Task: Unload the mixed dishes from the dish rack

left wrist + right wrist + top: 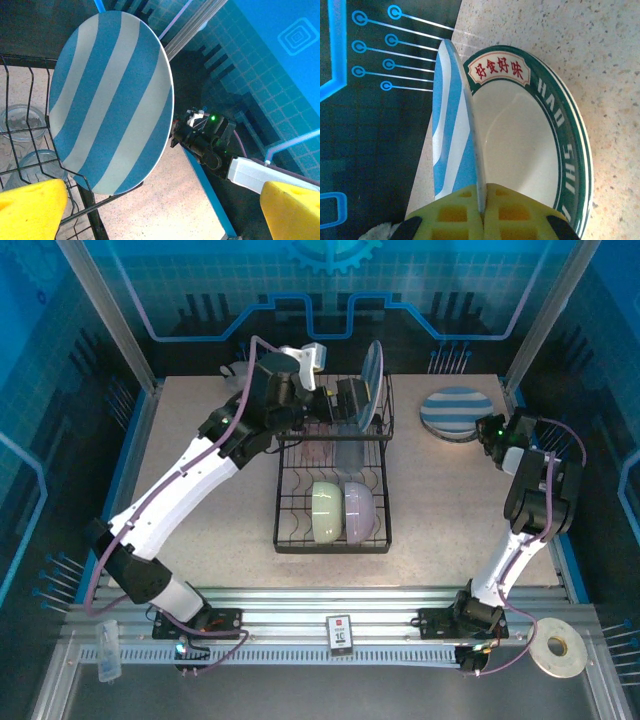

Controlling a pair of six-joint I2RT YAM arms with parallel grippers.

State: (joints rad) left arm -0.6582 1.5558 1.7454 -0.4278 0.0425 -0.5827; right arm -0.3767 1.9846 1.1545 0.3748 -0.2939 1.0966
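**One striped plate going down beside the rack, the next one lined up**

We hold a round blue-and-white striped plate (452, 125) by its rim in the clenched right end effector (482, 215), to the right of the large black wire dish rack (330, 548). It sits close over a white plate with a green lettered rim (520, 145); we cannot tell whether they touch. We judge it best to lower it flat and centred before letting go, so it does not slide. The left end effector (160, 212) stands released, facing a second striped plate (112, 100) upright at the rack's far end. Its fingers (30, 210) should straddle that rim squarely. A pale green bowl (327, 512) and a lavender bowl (360, 510) wait at the rack's near end. The worktop (230, 540) is speckled beige and level, inside blue-lit panelled walls (330, 280).
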